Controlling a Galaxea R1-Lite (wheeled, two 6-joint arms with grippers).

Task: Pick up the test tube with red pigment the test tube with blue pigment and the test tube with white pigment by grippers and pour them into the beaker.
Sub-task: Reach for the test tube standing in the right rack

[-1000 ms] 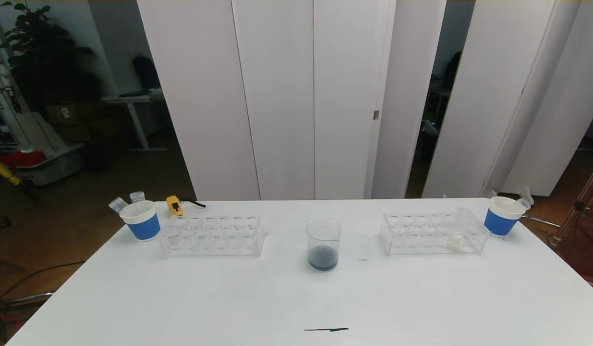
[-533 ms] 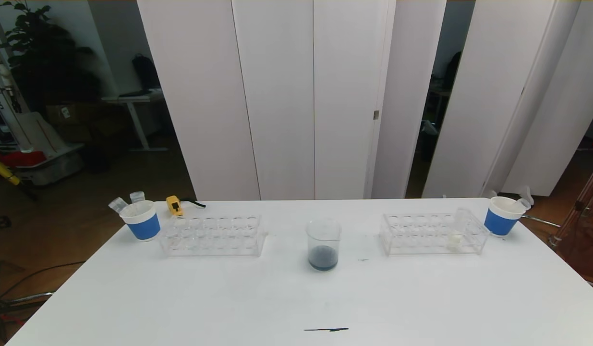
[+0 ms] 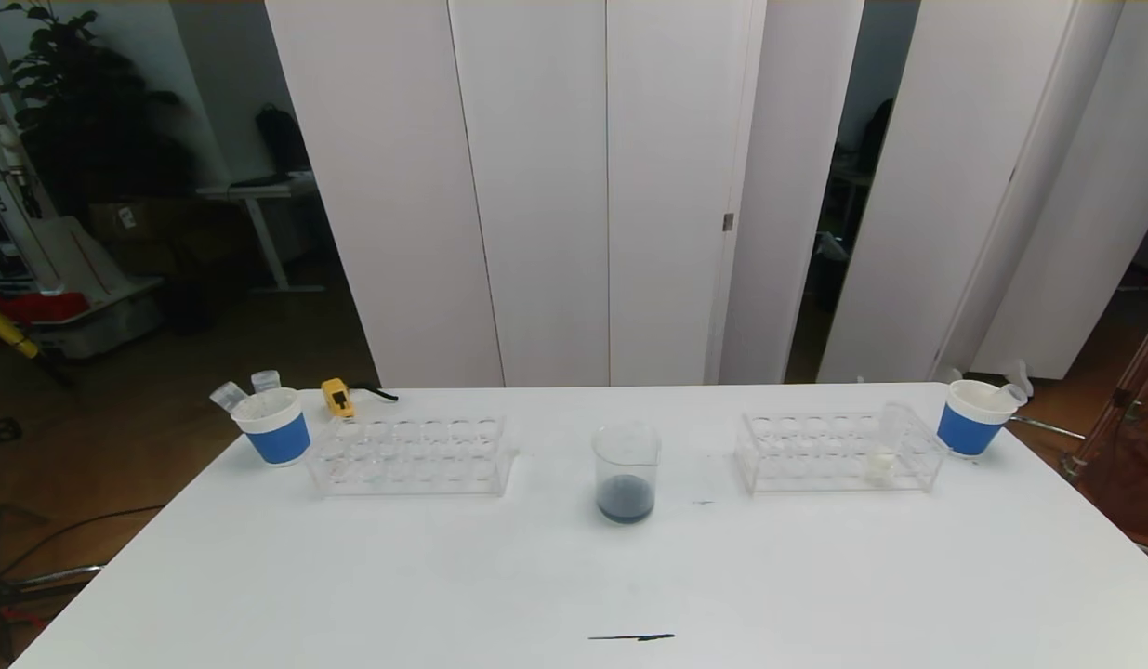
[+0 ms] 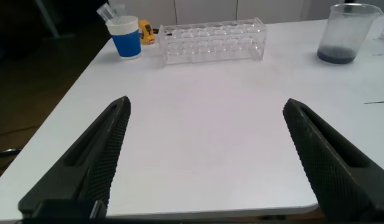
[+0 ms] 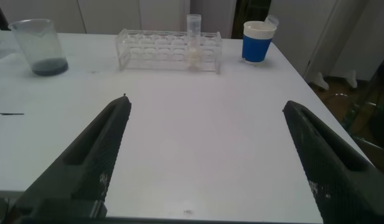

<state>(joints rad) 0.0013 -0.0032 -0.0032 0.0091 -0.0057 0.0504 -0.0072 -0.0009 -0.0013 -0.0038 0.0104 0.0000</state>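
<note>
You are seeing the left gripper [image 4: 207,155] and right gripper [image 5: 207,155] gaping wide, holding nothing, hanging over the near table [image 3: 443,576] edge, beaker [image 3: 626,472] sitting mid-table holding dark liquid, white-pigment tube [image 3: 884,446] standing in the right rack [image 3: 838,452].

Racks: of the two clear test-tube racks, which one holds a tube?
The rack on the robot's right; a tube with white pigment stands in it. The left rack looks empty.

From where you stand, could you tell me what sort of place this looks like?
Probably a mock chemistry bench in an office or lab room: a white table with clear test tube racks, a beaker of dark liquid, and white partition panels behind.
</note>
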